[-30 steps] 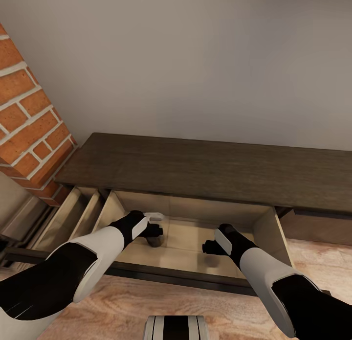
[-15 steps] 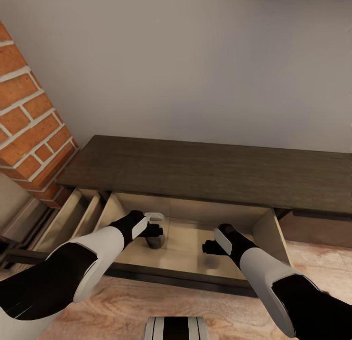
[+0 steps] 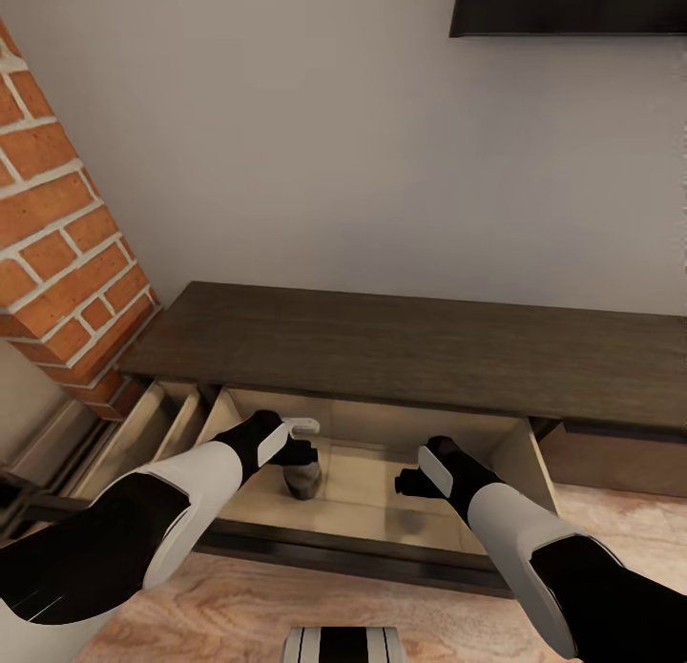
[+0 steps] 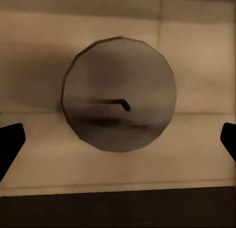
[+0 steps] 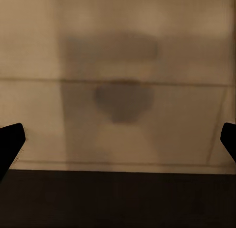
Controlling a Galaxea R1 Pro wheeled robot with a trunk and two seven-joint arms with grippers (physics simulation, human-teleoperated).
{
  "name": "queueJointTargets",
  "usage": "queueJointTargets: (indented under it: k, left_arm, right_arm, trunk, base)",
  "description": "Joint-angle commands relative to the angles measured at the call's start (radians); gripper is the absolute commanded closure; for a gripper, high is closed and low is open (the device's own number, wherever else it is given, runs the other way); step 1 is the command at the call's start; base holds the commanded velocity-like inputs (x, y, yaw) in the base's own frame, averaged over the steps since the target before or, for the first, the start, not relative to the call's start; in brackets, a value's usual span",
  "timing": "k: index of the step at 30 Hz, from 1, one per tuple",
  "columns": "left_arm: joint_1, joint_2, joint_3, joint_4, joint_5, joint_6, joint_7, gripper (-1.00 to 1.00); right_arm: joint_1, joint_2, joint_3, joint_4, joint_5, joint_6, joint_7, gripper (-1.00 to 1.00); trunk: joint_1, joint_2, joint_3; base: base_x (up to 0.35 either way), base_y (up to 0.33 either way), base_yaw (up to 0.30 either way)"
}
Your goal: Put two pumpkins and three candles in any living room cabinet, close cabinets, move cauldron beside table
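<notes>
The cabinet point(image 3: 401, 343) stood against the far wall with one wide drawer point(image 3: 382, 472) pulled out toward the robot. A grey-brown candle point(image 3: 303, 480) stood upright on the pale drawer floor, left of centre — its wick point(image 4: 123, 104) showed from above. The left gripper point(image 3: 303, 450) hung just above it, fingers point(image 4: 10, 142) spread wide and clear of the wax. The right gripper point(image 3: 408, 482) hovered over bare drawer floor to the right, jaws wide apart too, holding nothing.
</notes>
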Motion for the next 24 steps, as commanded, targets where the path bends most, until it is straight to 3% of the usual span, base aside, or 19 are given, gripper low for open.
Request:
queueJointTargets:
  k: [1, 5, 17, 24]
  left_arm:
    - [0.0, 0.0, -0.005, -0.003, 0.01, 0.027, 0.007, -1.0]
    - [0.0, 0.0, -0.005, -0.004, 0.01, 0.064, 0.009, -1.0]
    - [0.0, 0.0, -0.005, -0.004, 0.01, 0.078, 0.009, -1.0]
    - [0.0, 0.0, -0.005, -0.004, 0.01, 0.103, 0.011, -1.0]
  right_arm:
    - [0.0, 0.0, 0.007, 0.001, -0.011, 0.003, -0.008, -1.0]
    - [0.0, 0.0, 0.006, 0.019, -0.011, 0.003, -0.008, -1.0]
    - [0.0, 0.0, 0.006, 0.029, -0.011, 0.004, -0.008, -1.0]
    - [0.0, 0.0, 0.007, 0.032, -0.011, 0.004, -0.008, -1.0]
  trunk:
    - [-0.001, 0.0, 0.003]
    - [-0.001, 0.0, 0.003]
    - [-0.001, 0.0, 0.003]
    - [-0.027, 0.049, 0.025]
  base:
    - [0.0, 0.0, 0.0]
    - [0.0, 0.0, 0.0]
    - [0.0, 0.0, 0.0]
    - [0.0, 0.0, 0.0]
